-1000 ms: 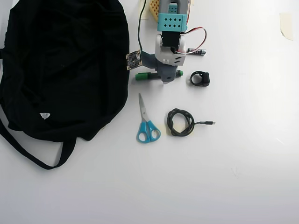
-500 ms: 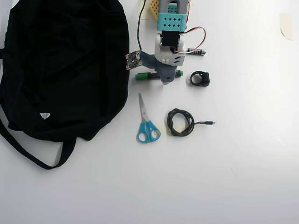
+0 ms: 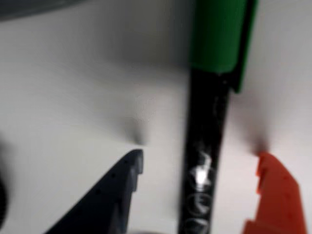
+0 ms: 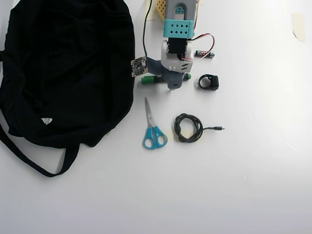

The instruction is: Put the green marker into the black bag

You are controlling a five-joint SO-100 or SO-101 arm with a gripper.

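Wrist view is showing us the gripper [image 3: 200, 163] spread open, not yet clenching: going left to right, the dark finger [image 3: 109, 195], then the green marker [image 3: 207, 146], then the orange finger [image 3: 275, 195]. We are seeing the marker running lengthwise between them, across the closing line, with bare table on both sides and its green cap pointing away. From overhead, we are finding the marker [image 4: 148, 79] lying on the table just right of the black bag [image 4: 63, 73], its long axis pointing toward the bag, the gripper [image 4: 171, 80] sitting over its middle.
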